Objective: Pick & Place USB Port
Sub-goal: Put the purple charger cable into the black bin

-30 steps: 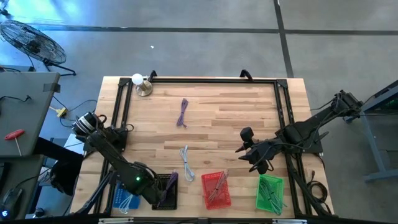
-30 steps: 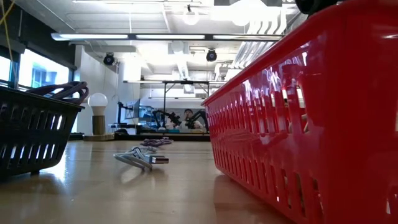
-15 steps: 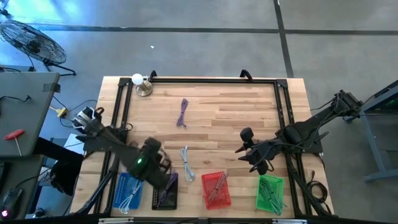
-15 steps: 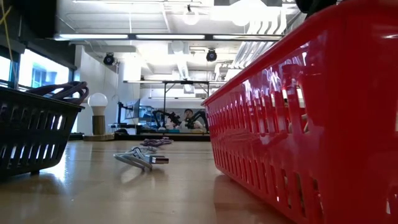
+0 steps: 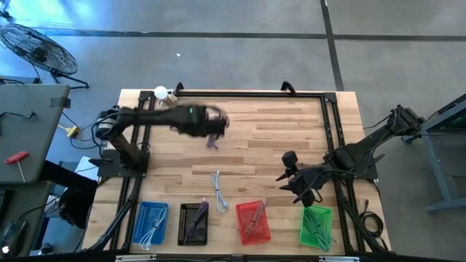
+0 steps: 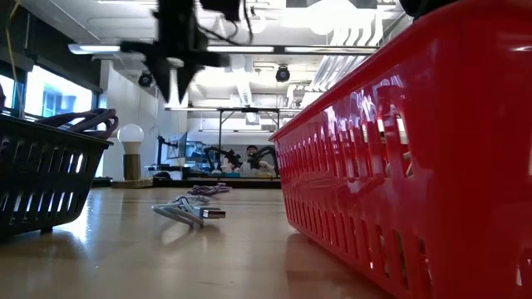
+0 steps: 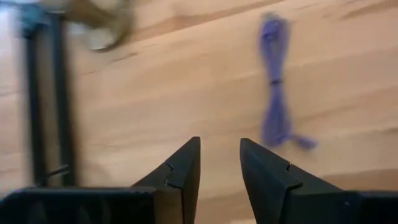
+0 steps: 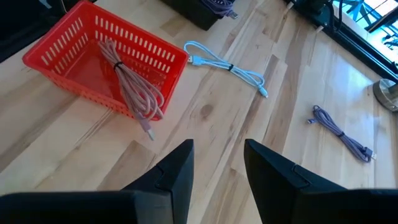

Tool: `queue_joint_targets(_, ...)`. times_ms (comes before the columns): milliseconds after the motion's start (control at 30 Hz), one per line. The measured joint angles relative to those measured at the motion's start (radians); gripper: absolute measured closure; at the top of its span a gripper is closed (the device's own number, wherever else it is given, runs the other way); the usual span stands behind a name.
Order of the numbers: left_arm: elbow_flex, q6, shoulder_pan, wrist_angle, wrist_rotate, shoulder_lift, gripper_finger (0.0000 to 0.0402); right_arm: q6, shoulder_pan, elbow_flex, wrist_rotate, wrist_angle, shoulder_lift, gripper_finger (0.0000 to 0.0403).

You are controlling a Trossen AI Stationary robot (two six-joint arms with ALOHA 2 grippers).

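Up in the frame's upper-left middle, the left tool (image 5: 217, 124) hovers over the purple USB cable (image 5: 212, 135) on the table (image 5: 277, 131), fingers slightly parted and seemingly empty. Lower right, the right tool (image 5: 282, 177) waits open, holding nothing.

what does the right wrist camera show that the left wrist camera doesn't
Only the right wrist view shows the red basket holding a pink cable, the light blue cable lying on the table beside it, and the open right gripper. Only the left wrist view shows the open left gripper. Both show the purple cable lying on the bare wooden table.
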Motion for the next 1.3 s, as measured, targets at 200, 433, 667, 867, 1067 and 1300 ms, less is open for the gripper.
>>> queue_joint_targets(200, 0.0, 0.273, 0.176, 0.345, 0.109, 0.024, 0.0293, 0.0, 0.0, 0.0, 0.0, -0.002, 0.0, 0.027)
queue_joint_targets(433, 0.0, 0.369, 0.253, 0.429, 0.275, 0.174, 0.0293, -0.004, 0.0, -0.002, -0.005, -0.034, 0.0, 0.027)
queue_joint_targets(667, -0.002, 0.361, 0.286, 0.438, 0.349, 0.291, 0.0293, -0.004, 0.001, -0.002, -0.009, -0.046, 0.0, 0.027)
queue_joint_targets(867, 0.0, 0.362, 0.292, 0.437, 0.363, 0.343, 0.0293, 0.01, 0.0, -0.002, -0.024, -0.062, 0.0, 0.027)
queue_joint_targets(1067, 0.0, 0.368, 0.292, 0.433, 0.401, 0.395, 0.0293, 0.01, 0.001, -0.002, -0.04, -0.063, 0.0, 0.027)
queue_joint_targets(1300, 0.005, 0.452, 0.29, 0.43, 0.355, 0.435, 0.0324, 0.03, 0.001, -0.002, -0.067, -0.072, 0.0, 0.027)
